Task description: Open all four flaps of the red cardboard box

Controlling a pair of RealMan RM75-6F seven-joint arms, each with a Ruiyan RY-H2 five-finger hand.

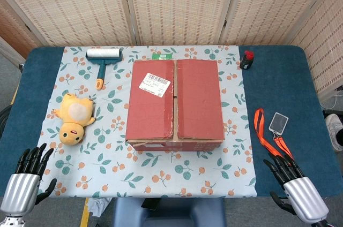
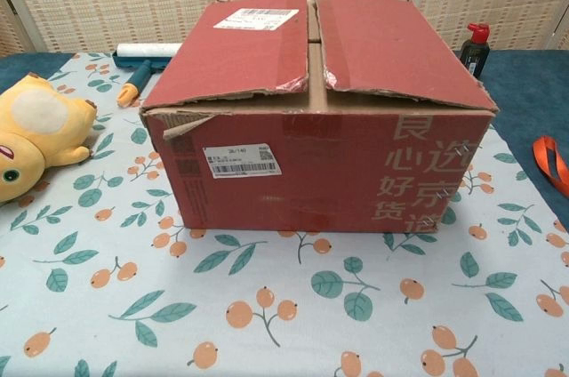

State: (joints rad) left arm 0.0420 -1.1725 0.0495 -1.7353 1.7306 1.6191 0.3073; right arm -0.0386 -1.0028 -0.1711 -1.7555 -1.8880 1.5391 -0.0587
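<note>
At the near edge of the table, seen from the head view, both hands are held raised with nothing in them. The left hand (image 1: 27,176) hovers at the near left corner above the blue table (image 1: 284,93), just off the floral cloth (image 1: 107,157), its dark fingers (image 1: 35,157) spread apart and pointing away from the robot. The right hand (image 1: 292,181) mirrors it at the near right corner, fingers likewise apart and empty. Neither hand shows in the chest view.

Just beyond the right hand lies an orange lanyard (image 1: 266,133) with a card holder (image 1: 278,122) at its far end, both on the bare blue surface. On the left part of the cloth a yellow plush toy (image 1: 73,117) lies on its back.

Centred on the cloth stands the red cardboard box (image 1: 174,101), well apart from both hands. Its two top flaps (image 2: 293,44) are folded down and meet along a middle seam running away from the robot; the chest view shows their near edges torn and ragged, slightly lifted at the gap. A white shipping label (image 1: 154,84) is stuck on the left flap, and another barcode label (image 2: 241,161) on the near face.

Farther back, a lint roller (image 1: 103,58) with a teal and orange handle lies left of the box, and a small dark bottle (image 1: 246,60) with a red cap stands to the right, by the cloth's edge.
</note>
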